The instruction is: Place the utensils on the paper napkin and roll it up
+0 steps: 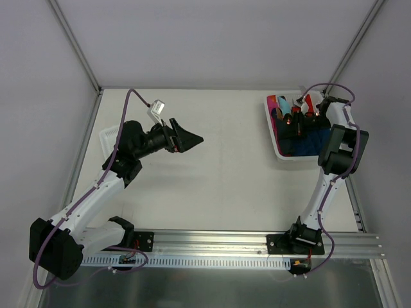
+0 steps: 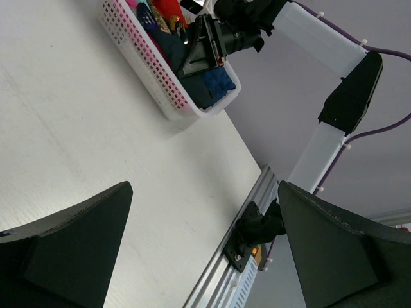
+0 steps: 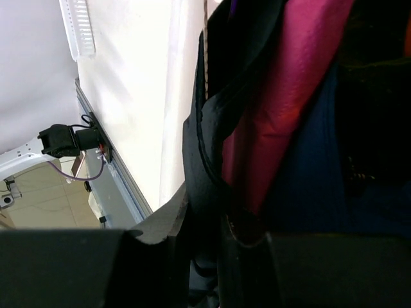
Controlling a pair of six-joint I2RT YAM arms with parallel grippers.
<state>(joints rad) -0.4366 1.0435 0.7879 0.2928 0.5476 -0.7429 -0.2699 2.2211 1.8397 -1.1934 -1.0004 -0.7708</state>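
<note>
In the white basket (image 1: 272,128) at far right, the near-black paper napkin (image 3: 199,160) is seemingly being fetched. The right gripper (image 3: 218,256) is narrowed about its fold, but a grip cannot be confirmed. The left gripper (image 2: 204,192) is held spread. A clean lift-out is called for next.

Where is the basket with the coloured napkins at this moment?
In the top view, the basket stands at the far right of the table, below the right pincer, which reaches into it.
</note>
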